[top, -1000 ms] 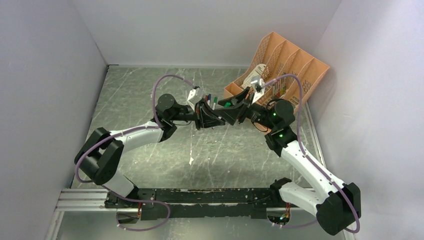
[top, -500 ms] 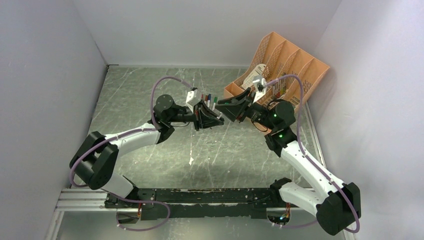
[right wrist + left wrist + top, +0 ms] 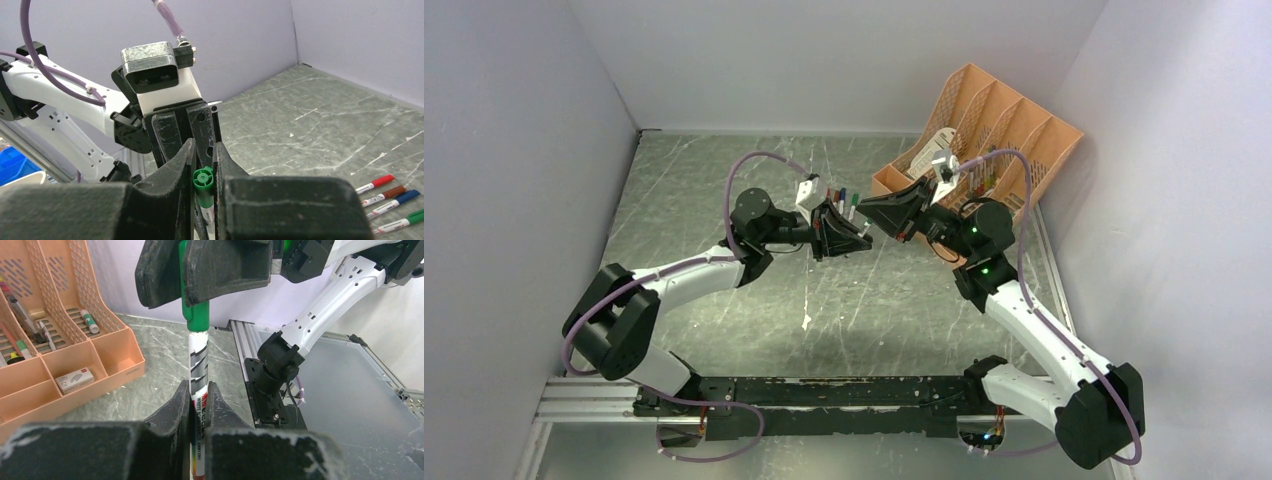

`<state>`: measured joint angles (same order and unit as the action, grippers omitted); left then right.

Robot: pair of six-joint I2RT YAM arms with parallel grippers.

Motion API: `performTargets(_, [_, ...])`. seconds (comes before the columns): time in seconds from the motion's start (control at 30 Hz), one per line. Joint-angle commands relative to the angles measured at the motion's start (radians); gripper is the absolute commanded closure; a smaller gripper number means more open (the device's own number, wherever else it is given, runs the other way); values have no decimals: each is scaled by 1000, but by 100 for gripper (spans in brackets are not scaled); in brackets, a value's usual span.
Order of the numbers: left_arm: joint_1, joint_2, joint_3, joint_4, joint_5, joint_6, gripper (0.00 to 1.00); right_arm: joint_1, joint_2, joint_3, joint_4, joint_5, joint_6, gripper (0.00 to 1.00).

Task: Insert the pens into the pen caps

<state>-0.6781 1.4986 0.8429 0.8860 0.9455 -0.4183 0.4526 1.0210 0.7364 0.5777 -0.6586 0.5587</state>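
My left gripper (image 3: 199, 390) is shut on a whitish-grey pen (image 3: 198, 365) and holds it above the table. A green cap (image 3: 196, 315) sits on the pen's far end. My right gripper (image 3: 203, 150) is shut on that green cap (image 3: 202, 179), with the barrel showing below it between the fingers. In the top view the two grippers meet tip to tip, left (image 3: 849, 238) and right (image 3: 879, 210). Several capped pens lie on the table: red (image 3: 375, 184), brown (image 3: 382, 195), blue (image 3: 392, 202) and green (image 3: 400, 222).
The orange organiser (image 3: 1014, 120) stands at the back right against the wall, holding pens and small items; it also shows in the left wrist view (image 3: 75, 355). The lying pens sit just behind the grippers (image 3: 842, 197). Walls close the table on three sides.
Both grippers have hardly moved. The two grippers overlap less than a second ago. The left stays shut and the right has just closed.
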Motion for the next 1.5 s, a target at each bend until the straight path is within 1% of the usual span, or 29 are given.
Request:
performTargets(0.0, [-5, -24, 83, 98, -40, 28, 93, 3, 25, -27, -36, -56, 13, 100])
performTargets(0.13, [-3, -16, 158, 101, -43, 35, 93, 6, 45, -59, -49, -78, 10, 100])
performTargets(0.27, [0, 5, 285, 31, -21, 56, 93, 11, 50, -86, -80, -77, -11, 100])
performTargets(0.4, [0, 41, 368, 64, 3, 36, 93, 15, 69, -120, -43, -90, 12, 100])
performTargets(0.53, [1, 63, 406, 131, 24, -18, 93, 19, 94, -163, 7, -89, 37, 100])
performTargets(0.6, [1, 61, 409, 94, 24, 6, 93, 19, 90, -173, 30, -79, 49, 100])
performTargets(0.67, [2, 47, 380, 22, -9, 53, 93, 16, 68, -170, 48, -52, 64, 100])
performTargets(0.7, [3, 37, 356, -18, -28, 104, 93, 15, 52, -159, 46, -31, 65, 90])
performTargets(0.73, [3, 27, 322, -48, -54, 126, 93, 13, 37, -146, 34, -7, 69, 80])
performTargets(0.8, [4, 3, 225, -52, -109, 128, 92, 3, 9, -124, 28, 29, 87, 64])
performTargets(0.87, [7, -34, 112, -2, -155, 104, 87, -12, -27, -114, 28, 85, 116, 54])
performTargets(0.93, [16, -76, 10, 13, -218, 87, 84, -32, -60, -114, 23, 170, 135, 48])
performTargets(1.0, [30, -121, -59, -35, -300, 104, 84, -56, -96, -131, 19, 237, 148, 47])
performTargets(1.03, [36, -140, -77, -87, -351, 125, 84, -65, -111, -142, 12, 276, 151, 47])
performTargets(1.13, [52, -161, -93, -261, -575, 188, 85, -79, -148, -176, -39, 426, 148, 47])
performTargets(1.17, [56, -151, -83, -310, -685, 203, 86, -80, -155, -184, -63, 460, 139, 48])
performTargets(1.27, [102, -62, -18, -455, -862, 196, 86, -83, -162, -188, -137, 495, 118, 49])
performTargets(1.33, [138, 17, 38, -521, -919, 184, 85, -83, -164, -190, -171, 497, 114, 49])
performTargets(1.47, [172, 161, 154, -581, -983, 203, 85, -83, -160, -195, -214, 484, 91, 49])
